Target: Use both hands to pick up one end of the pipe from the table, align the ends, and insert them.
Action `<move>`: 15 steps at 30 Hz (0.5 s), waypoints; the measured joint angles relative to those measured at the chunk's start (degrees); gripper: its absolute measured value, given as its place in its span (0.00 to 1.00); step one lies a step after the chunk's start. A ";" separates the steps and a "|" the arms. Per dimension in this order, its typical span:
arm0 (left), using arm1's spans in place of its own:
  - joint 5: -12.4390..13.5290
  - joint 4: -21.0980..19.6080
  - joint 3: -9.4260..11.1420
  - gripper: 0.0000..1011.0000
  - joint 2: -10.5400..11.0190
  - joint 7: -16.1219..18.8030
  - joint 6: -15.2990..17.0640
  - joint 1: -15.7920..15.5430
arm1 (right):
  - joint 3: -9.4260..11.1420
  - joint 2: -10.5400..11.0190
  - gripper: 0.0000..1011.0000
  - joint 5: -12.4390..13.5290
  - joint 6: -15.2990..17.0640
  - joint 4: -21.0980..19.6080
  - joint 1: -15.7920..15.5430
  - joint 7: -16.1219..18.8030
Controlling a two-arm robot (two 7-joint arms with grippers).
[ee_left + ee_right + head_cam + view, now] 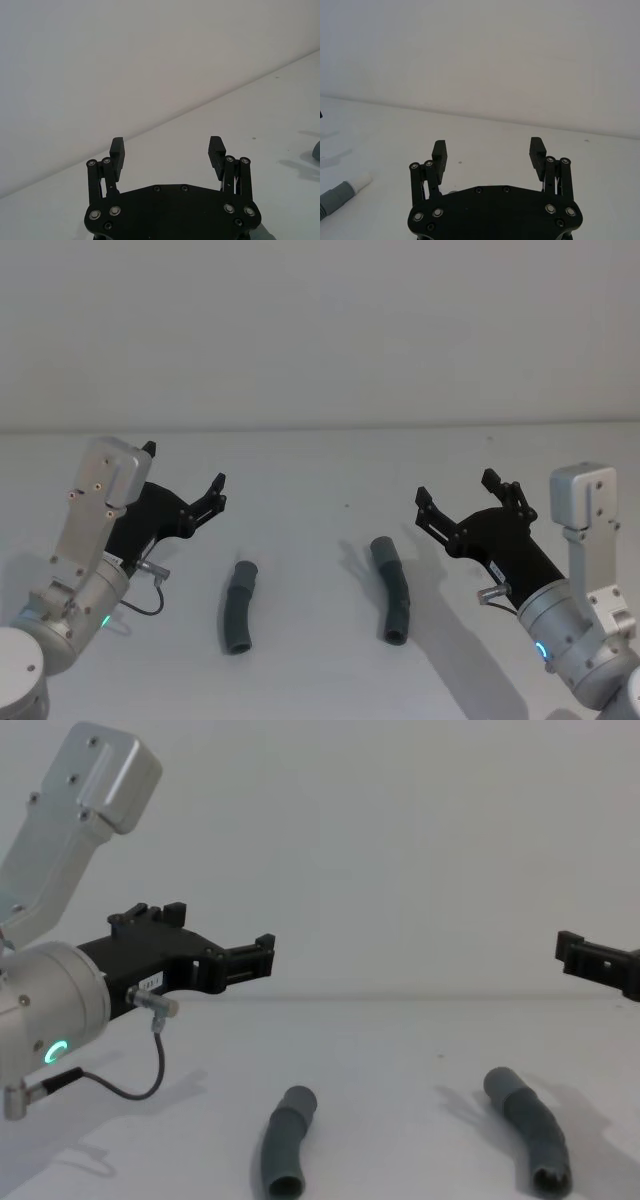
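Two bent dark grey pieces of the pipe lie apart on the white table (320,680). The left piece (240,606) (287,1140) and the right piece (391,589) (527,1128) both turn a hollow end toward me. The right wrist view catches a grey cuff (337,196) with a narrower white tip (362,181); I cannot tell which piece it belongs to. My left gripper (185,470) (167,150) (222,932) hovers open and empty, up and to the left of the left piece. Just right of the right piece, my right gripper (456,487) (488,150) is raised, open and empty.
A plain white wall (320,330) rises behind the table's far edge. A thin black cable (120,1092) hangs from the left wrist. Both arms cast shadows on the tabletop beside the pieces. Bare table lies between the two pieces.
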 joint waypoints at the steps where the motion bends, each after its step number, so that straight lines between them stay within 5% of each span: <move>1: 0.00 0.00 0.00 0.99 0.00 0.00 0.00 0.00 | 0.00 0.00 0.99 0.00 0.00 0.00 0.00 0.00; 15: 0.00 0.00 0.00 0.99 0.00 0.00 0.00 0.00 | 0.00 0.00 0.99 0.00 0.00 0.00 0.00 0.00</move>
